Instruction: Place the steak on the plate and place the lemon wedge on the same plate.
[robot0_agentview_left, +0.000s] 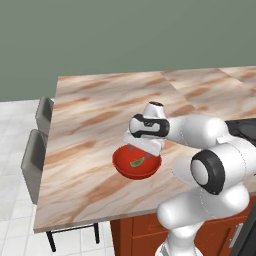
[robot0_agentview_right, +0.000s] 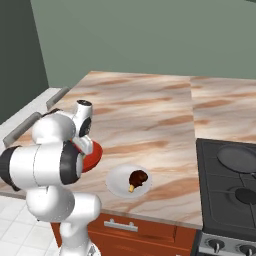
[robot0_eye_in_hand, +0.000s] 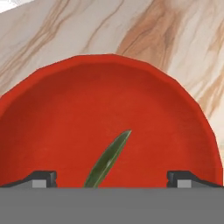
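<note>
The broad marbled tan-and-cream stone counter (robot0_agentview_left: 100, 120) is taken in first, with the black stove top (robot0_agentview_right: 230, 185) set at its far right in the right base view. On that stove a dark grey round frying pan (robot0_agentview_right: 239, 159) is seen, something the left base view barely offers.

Next, the round red shallow bowl (robot0_agentview_left: 136, 165) is found near the counter's front edge, and just beside it, in the right base view, the round plain white plate (robot0_agentview_right: 120, 186). The small dark reddish-brown steak (robot0_agentview_right: 138, 177) is already lying on that plate, its orange-tan bit pointing to the front, so half the job can be judged done.

The white arm's two-finger gripper (robot0_eye_in_hand: 111, 177) is held directly above the bowl, pointing down into it, and the reason is plain: the tiny dark green lemon wedge (robot0_eye_in_hand: 108, 158) is lying on the bowl's floor. In the hand view the sliver is seen between the two dark fingertips (robot0_eye_in_hand: 41, 178), which are spread wide apart with nothing held. The left base view shows the wedge (robot0_agentview_left: 137, 162) under the hand, while the right base view has most of the bowl hidden behind the arm. A descent and a closing on the wedge is judged to be what comes next.
</note>
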